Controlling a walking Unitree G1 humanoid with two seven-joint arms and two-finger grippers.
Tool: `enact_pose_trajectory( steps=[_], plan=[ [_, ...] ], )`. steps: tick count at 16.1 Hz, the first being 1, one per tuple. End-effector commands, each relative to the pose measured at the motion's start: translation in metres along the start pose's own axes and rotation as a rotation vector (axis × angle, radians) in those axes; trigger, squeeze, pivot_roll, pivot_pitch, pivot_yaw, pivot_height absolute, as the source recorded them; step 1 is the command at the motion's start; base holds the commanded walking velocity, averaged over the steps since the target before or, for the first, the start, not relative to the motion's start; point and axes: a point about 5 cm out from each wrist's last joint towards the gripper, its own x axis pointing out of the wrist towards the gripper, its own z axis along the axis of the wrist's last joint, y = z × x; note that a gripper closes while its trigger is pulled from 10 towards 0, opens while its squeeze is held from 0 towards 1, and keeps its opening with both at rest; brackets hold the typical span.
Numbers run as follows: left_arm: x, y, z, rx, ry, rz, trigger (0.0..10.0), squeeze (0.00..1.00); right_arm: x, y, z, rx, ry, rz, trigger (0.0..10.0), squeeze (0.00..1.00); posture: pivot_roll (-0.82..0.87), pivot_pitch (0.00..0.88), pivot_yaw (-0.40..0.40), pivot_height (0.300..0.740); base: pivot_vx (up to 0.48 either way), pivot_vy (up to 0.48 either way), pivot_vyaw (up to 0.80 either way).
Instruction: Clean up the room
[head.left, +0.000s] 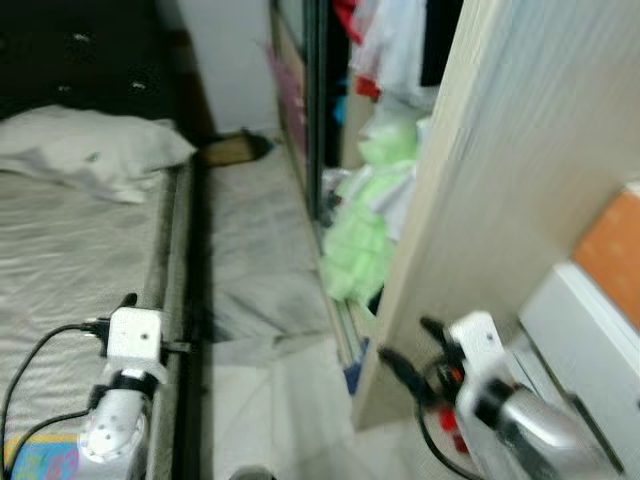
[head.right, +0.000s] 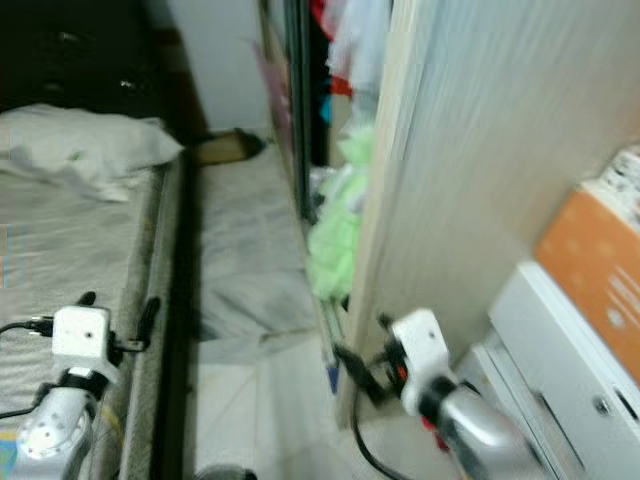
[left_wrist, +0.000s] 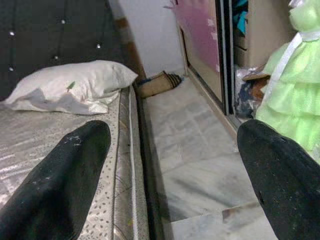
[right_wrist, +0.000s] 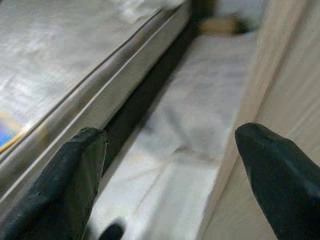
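While both tools gape, floor strip (head.left: 250, 250) between mattress edge (head.left: 170, 240), wardrobe (head.left: 500, 200)

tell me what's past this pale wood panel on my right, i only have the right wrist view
Observer: A frilly light green garment spills from the open wardrobe just beyond the pale wood panel.
Operator: anything on the bed
Observer: A crumpled white pillow lies at the head of the grey mattress.
Operator: is the left gripper free
Observer: Yes, the left gripper is open and holds nothing, by the mattress edge.
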Motion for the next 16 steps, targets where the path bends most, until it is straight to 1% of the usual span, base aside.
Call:
enact_pose_trajectory(
  steps=[1, 2, 3, 4, 6, 7, 8, 10, 11, 13, 14, 15, 16],
  plan=[
    [0.001, 0.0, 0.001, 0.006, 0.001, -0.01, 10.0, 0.0, 0.0, 0.007, 0.006, 0.008, -0.008, 0.119, 10.0, 0.0, -0.08, 0.0, 0.004, 0.74, 0.0, 0.0, 0.8],
    [0.0, 0.0, 0.002, 0.007, 0.0, -0.01, 10.0, 0.0, 0.0, 0.008, 0.009, 0.003, -0.013, 0.151, 10.0, 0.0, -0.08, 0.0, 0.003, 0.74, 0.0, 0.0, 0.8],
    [0.0, 0.0, 0.002, 0.007, 0.0, -0.01, 10.0, 0.0, 0.002, 0.011, 0.017, 0.029, -0.036, 0.218, 10.0, 0.0, -0.08, 0.0, 0.003, 0.74, 0.0, 0.0, 0.8],
    [0.0, 0.0, 0.002, 0.008, -0.001, -0.009, 10.0, 0.0, 0.003, 0.011, 0.021, 0.032, -0.051, 0.236, 10.0, 0.0, -0.07, 0.0, 0.003, 0.74, 0.0, 0.0, 0.8],
    [0.0, 0.001, 0.002, 0.011, -0.001, -0.009, 10.0, 0.0, 0.011, 0.004, 0.033, 0.047, -0.103, 0.213, 10.0, 0.0, -0.07, 0.0, 0.004, 0.74, 0.0, 0.0, 0.8],
    [0.0, 0.001, 0.002, 0.011, -0.001, -0.01, 10.0, 0.0, 0.012, 0.003, 0.037, 0.026, -0.124, 0.203, 10.0, 0.0, -0.07, 0.0, 0.003, 0.74, 0.0, 0.0, 0.8],
    [0.0, 0.001, 0.002, 0.012, 0.0, -0.011, 10.0, 0.0, 0.012, 0.002, 0.038, 0.025, -0.131, 0.188, 10.0, 0.0, -0.07, 0.0, 0.003, 0.74, 0.0, 0.0, 0.8],
    [0.0, 0.0, 0.002, 0.013, -0.001, -0.015, 10.0, 0.0, 0.018, -0.005, 0.037, -0.016, -0.15, 0.094, 10.0, 0.0, -0.07, 0.0, 0.003, 0.74, 0.0, 0.0, 0.8],
    [0.0, 0.0, 0.002, 0.013, -0.001, -0.016, 10.0, 0.0, 0.021, -0.007, 0.039, -0.021, -0.17, 0.054, 10.0, 0.0, -0.07, 0.0, 0.003, 0.74, 0.0, 0.0, 0.8],
    [0.001, 0.001, 0.002, 0.012, -0.002, -0.009, 10.0, 0.0, 0.027, -0.014, 0.049, -0.025, -0.234, -0.072, 10.0, 0.0, -0.07, 0.0, 0.005, 0.74, 0.0, 0.0, 0.8],
    [0.001, 0.001, 0.002, 0.01, -0.002, -0.006, 10.0, 0.0, 0.028, -0.015, 0.05, -0.031, -0.242, -0.099, 10.0, 0.0, -0.07, 0.0, 0.006, 0.74, 0.0, 0.0, 0.8],
    [0.002, 0.001, 0.003, 0.007, -0.005, 0.002, 10.0, 0.0, 0.031, -0.017, 0.052, -0.025, -0.258, -0.152, 10.0, 0.0, -0.07, 0.0, 0.007, 0.74, 0.0, 0.0, 0.8],
    [0.004, 0.0, 0.005, 0.008, -0.011, 0.022, 10.0, 0.0, 0.035, -0.021, 0.054, -0.019, -0.288, -0.264, 10.0, 0.0, -0.07, 0.0, 0.009, 0.74, 0.0, 0.0, 0.8]
  ],
)
